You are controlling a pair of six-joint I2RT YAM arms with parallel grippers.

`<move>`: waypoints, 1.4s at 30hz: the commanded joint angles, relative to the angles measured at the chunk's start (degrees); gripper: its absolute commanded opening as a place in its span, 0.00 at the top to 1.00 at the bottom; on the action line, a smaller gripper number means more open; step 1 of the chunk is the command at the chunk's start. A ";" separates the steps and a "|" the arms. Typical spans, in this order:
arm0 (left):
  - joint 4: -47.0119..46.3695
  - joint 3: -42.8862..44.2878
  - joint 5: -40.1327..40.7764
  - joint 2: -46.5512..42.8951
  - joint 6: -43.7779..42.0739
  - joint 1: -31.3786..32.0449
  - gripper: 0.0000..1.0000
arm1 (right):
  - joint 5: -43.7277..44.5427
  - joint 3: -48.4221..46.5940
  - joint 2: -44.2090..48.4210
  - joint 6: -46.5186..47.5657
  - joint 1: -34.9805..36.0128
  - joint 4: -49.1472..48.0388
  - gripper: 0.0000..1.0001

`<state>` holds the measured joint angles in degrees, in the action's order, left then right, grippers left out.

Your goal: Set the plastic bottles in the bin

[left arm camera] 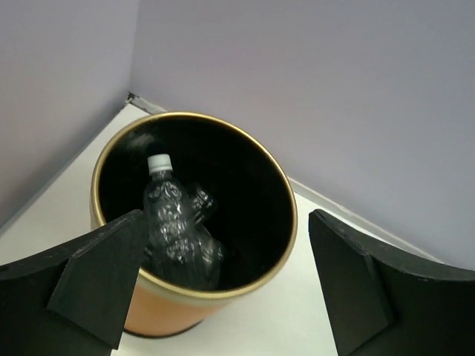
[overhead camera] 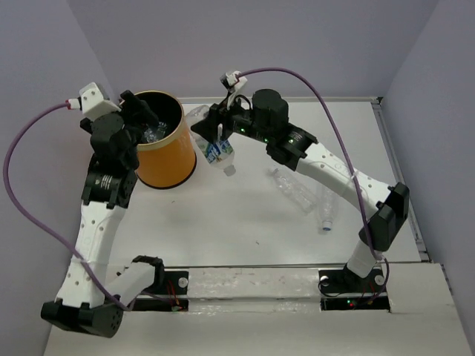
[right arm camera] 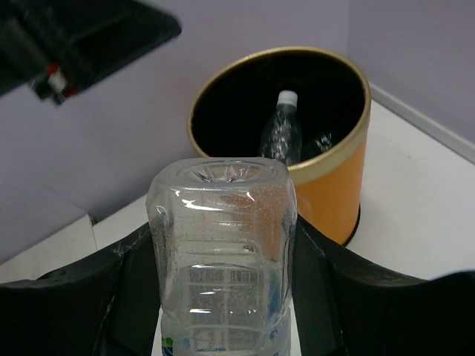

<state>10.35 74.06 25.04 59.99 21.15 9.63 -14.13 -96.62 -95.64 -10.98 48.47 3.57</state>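
Observation:
The orange bin [overhead camera: 167,165] stands at the back left. A clear bottle [left arm camera: 174,222] with a white cap leans inside it, also seen in the top view [overhead camera: 156,133] and the right wrist view [right arm camera: 282,132]. My left gripper [overhead camera: 142,113] hangs over the bin's near-left rim [left arm camera: 291,211], open and empty [left arm camera: 223,285]. My right gripper [overhead camera: 220,130] is shut on a labelled bottle [overhead camera: 214,147], held in the air just right of the bin, base toward the bin [right arm camera: 223,245]. Two more clear bottles [overhead camera: 293,190] [overhead camera: 326,208] lie on the table under my right arm.
The white table [overhead camera: 237,215] is enclosed by lavender walls at the back and sides. My left wrist [right arm camera: 74,37] shows at the top left of the right wrist view, close to the bin [right arm camera: 334,193].

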 commanded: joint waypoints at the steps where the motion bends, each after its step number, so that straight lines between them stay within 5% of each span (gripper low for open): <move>1: 4.74 -5.67 -9.64 -10.05 3.02 -0.14 0.01 | -2.48 -13.81 -7.62 -2.11 0.40 -9.35 0.60; 9: 14.52 -18.42 -14.13 -25.00 6.80 -0.22 0.01 | -0.29 -45.30 -28.44 -8.34 0.40 -16.31 0.60; 16: 22.33 -17.91 -21.15 -28.52 7.59 -0.14 0.01 | 5.85 -47.60 -40.40 -11.16 0.40 -40.81 0.60; 20: 26.21 -15.71 -23.53 -27.91 7.42 0.39 0.01 | 8.15 -58.85 -50.51 -11.78 0.40 -38.55 0.56; 22: 26.13 -15.96 -24.16 -28.26 7.33 0.48 0.01 | 8.50 -57.19 -50.80 -11.17 0.93 -39.08 0.55; 25: 25.34 -14.75 -24.33 -28.35 7.24 0.57 0.01 | 7.37 -52.88 -49.83 -9.94 0.93 -38.13 0.33; 27: 25.25 -13.60 -24.51 -27.39 7.07 0.57 0.01 | 6.05 -54.19 -49.82 -8.54 0.93 -35.32 0.10; 29: 24.37 -12.37 -26.69 -26.68 6.89 0.48 0.01 | 3.68 -55.43 -48.86 -7.57 0.93 -30.39 0.01; 36: 17.87 -13.15 -37.95 -22.29 9.79 0.57 0.01 | 3.23 -39.11 -30.78 -4.14 0.32 -27.57 0.00; 42: 10.93 -18.24 -40.07 -17.73 14.52 4.33 0.01 | 7.09 -3.01 -3.93 -8.17 -6.97 -26.25 0.04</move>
<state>28.18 59.05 -10.76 39.29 32.12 10.63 -10.20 -116.01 -117.01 -17.43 47.13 -20.18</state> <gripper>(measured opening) 0.989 0.969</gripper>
